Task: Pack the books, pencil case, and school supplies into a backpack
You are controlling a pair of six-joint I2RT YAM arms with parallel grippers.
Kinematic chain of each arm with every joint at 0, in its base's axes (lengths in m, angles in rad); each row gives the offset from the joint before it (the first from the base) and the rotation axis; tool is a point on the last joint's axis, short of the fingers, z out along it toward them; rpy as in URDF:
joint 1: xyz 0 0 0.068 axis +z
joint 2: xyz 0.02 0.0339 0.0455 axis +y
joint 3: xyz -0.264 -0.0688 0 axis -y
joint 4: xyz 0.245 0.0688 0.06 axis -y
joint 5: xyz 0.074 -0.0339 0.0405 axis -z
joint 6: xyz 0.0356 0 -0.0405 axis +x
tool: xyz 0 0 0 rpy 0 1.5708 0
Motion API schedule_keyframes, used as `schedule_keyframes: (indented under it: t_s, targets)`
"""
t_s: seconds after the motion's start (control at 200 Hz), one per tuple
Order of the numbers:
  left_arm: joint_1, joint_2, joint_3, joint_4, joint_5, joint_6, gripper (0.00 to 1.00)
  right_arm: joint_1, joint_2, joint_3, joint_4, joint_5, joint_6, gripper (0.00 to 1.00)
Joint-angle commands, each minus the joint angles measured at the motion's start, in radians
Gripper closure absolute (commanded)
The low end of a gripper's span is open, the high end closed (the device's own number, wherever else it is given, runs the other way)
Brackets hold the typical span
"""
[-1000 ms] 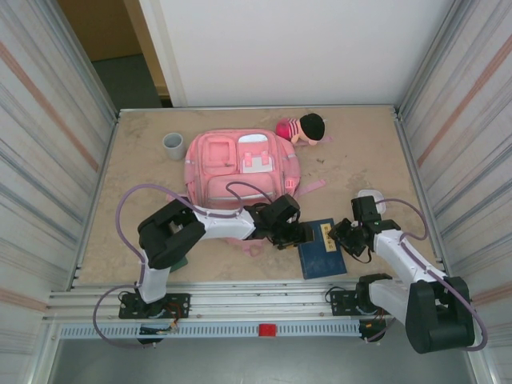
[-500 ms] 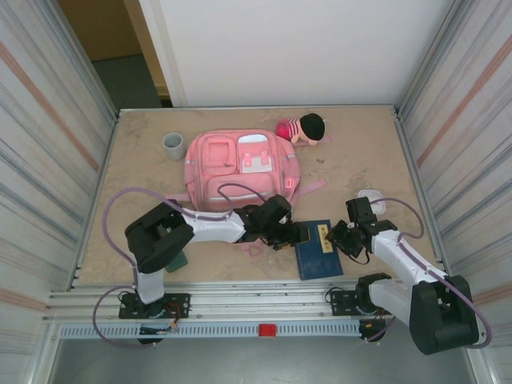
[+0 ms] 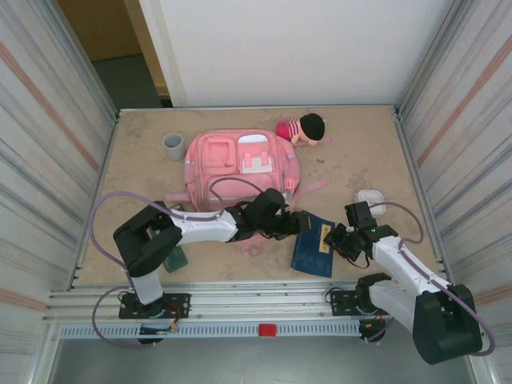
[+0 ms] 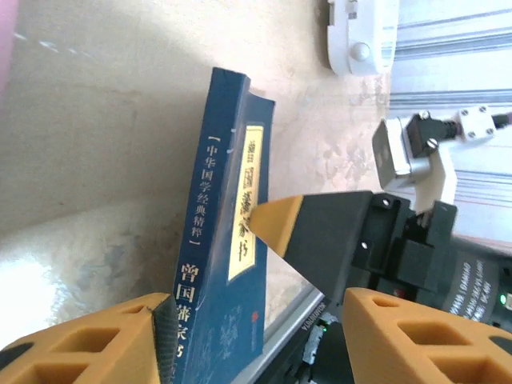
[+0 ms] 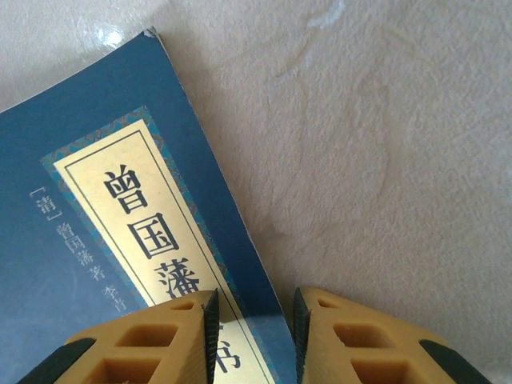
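- Pink fabric: in the top view the backpack (image 3: 240, 164) lies front-up in the upper middle of the sandy table (image 3: 360, 152). A pink-and-black plush doll (image 3: 302, 128) sits at its upper right corner and a grey cup (image 3: 174, 145) to its left.
- Below the backpack's lower right corner the dark blue book (image 3: 310, 250) lies askew near the table's lower edge, apart from the backpack. A pink strap loop (image 3: 254, 248) lies just left of it.
- The left gripper (image 3: 294, 225) reaches in from the left to the book's left edge, its forearm stretched just below the backpack. The right gripper (image 3: 338, 238) meets the book's right edge.
- A small white case (image 3: 370, 197) sits above the right arm. A dark green object (image 3: 177, 258) is partly hidden by the left arm at lower left.
- Left wrist view: the book (image 4: 216, 240) runs up the middle of the frame, spine toward the camera. The left gripper (image 4: 252, 320) is released, its orange fingers (image 4: 88, 344) wide apart at the bottom. The left-hand one touches the book's near corner.
- An orange-tipped finger of the right gripper lies across the cover's label, hiding part of it. The white case (image 4: 360, 32) is at the top right.
- Right wrist view: the book (image 5: 88, 208) occupies the left half, with table (image 5: 384, 160) to the right. The right gripper (image 5: 254, 312) has its fingers (image 5: 152, 336) close together astride the book's edge. Whether they pinch it I cannot tell.
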Motion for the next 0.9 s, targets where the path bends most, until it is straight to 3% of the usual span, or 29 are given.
schedule_keyframes:
  t_s: [0.0, 0.411, 0.596, 0.712, 0.892]
  targets:
    - [-0.022, 0.049, 0.035, 0.104, 0.076, -0.001, 0.43, 0.020, -0.017, -0.006, 0.064, -0.110, 0.038, 0.69]
    - [-0.018, 0.004, -0.013, 0.215, 0.144, -0.031, 0.46, 0.021, 0.002, -0.023, 0.104, -0.111, 0.043, 0.72]
    - [0.002, -0.044, -0.006, 0.011, 0.095, 0.053, 0.45, 0.059, -0.004, -0.032, 0.167, -0.122, 0.077, 0.73]
    - [0.023, -0.051, -0.033, -0.022, 0.081, 0.072, 0.45, 0.068, -0.001, -0.051, 0.207, -0.111, 0.099, 0.74]
    - [0.027, -0.084, 0.048, -0.304, -0.030, 0.239, 0.43, 0.068, 0.005, -0.023, 0.095, -0.037, 0.062, 0.75]
